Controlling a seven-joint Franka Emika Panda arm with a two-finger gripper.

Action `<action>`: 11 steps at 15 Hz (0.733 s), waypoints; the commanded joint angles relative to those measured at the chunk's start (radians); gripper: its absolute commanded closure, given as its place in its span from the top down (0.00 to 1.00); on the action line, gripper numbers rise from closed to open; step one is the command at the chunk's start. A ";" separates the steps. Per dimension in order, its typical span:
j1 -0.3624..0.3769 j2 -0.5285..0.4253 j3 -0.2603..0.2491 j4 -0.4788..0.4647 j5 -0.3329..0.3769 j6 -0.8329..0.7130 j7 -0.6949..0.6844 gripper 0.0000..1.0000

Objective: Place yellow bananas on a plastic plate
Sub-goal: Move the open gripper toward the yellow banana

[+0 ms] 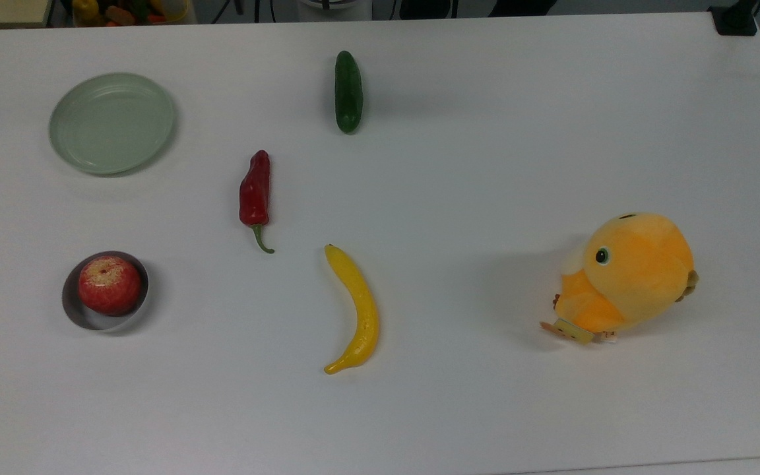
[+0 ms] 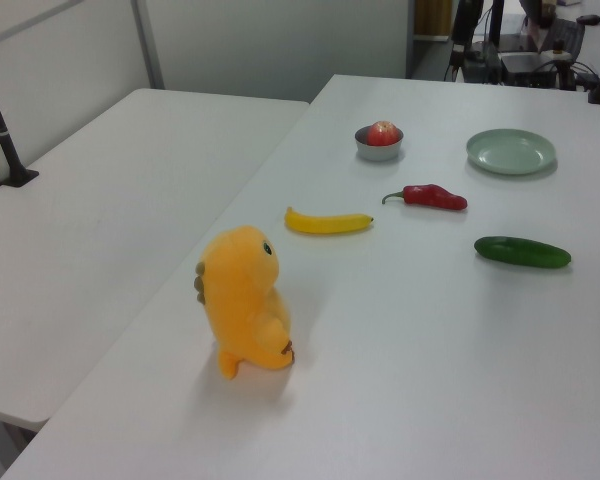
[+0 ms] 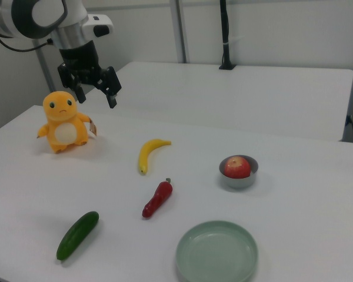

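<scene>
1. The white table [image 3: 294,194] carries everything, with a second white table [image 3: 253,94] butted up behind it and pale partition walls beyond; cables and gear sit past the far edge.
2. The gripper [image 3: 96,88] hangs in the air above the table, fingers spread apart and holding nothing, just above and beside the orange plush toy [image 3: 63,120] in the right view.
3. The plastic plate [image 3: 216,254] lies bare, well apart.
4. The yellow banana [image 3: 150,154] lies flat on the table below the gripper, towards the plate and untouched; I judge the task barely begun, with reach, grasp, carry and release all left.
5. A red chilli pepper [image 3: 157,200] lies between banana and plate; a cucumber [image 3: 77,235] and a grey bowl [image 3: 239,178] holding an apple [image 3: 237,167] lie to either side.
</scene>
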 commanded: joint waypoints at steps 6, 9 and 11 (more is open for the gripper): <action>0.012 -0.014 -0.012 -0.027 0.010 0.011 0.008 1.00; 0.020 0.009 -0.003 -0.049 0.010 0.026 0.001 1.00; 0.041 0.044 -0.002 -0.044 0.010 0.029 -0.002 1.00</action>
